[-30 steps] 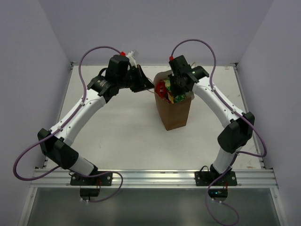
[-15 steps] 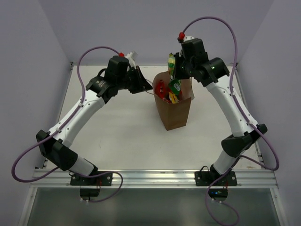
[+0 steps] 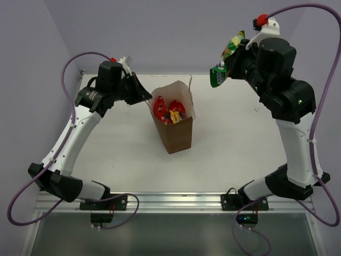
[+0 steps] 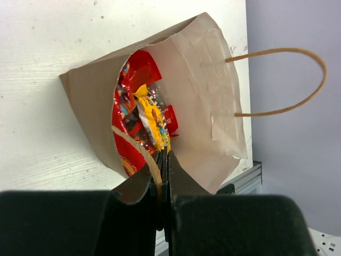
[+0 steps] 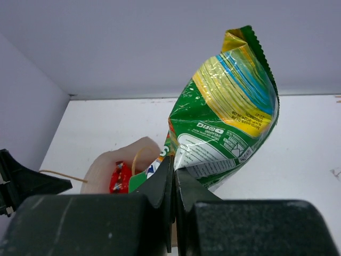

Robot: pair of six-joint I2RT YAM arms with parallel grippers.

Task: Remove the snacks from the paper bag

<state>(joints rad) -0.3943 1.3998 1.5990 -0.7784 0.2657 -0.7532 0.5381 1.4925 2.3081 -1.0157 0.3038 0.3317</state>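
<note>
**Op A:** Snacks (image 3: pixel 170 113), top view?
**Op B:** Green-yellow packet (image 3: pixel 232 48) upper right, pinched by my right gripper (image 3: pixel 229 66); red packets (image 3: pixel 160 108) inside the paper bag (image 3: pixel 173 138), centre.
**Op A:** Wrists?
**Op B:** Left gripper (image 4: pixel 162 158) clamps the bag's handle (image 4: pixel 134 143), lower centre; right's grip is thin, so I'd lower gently.

Layout, top view. Paper bag (image 3: pixel 173 133) upright at centre of table (image 3: pixel 106 154); snack packets (image 3: pixel 169 111) inside, w/ mouth facing up. Left gripper (image 3: pixel 145 97) just left of bag rim, clamped on left handle (image 4: pixel 139 149); right handle (image 4: pixel 282 80) juts from opp. side. Long snack packet (image 3: pixel 226 58) pinched in right gripper (image 3: pixel 233 63), aloft, right of & behind bag, well apart.
</note>
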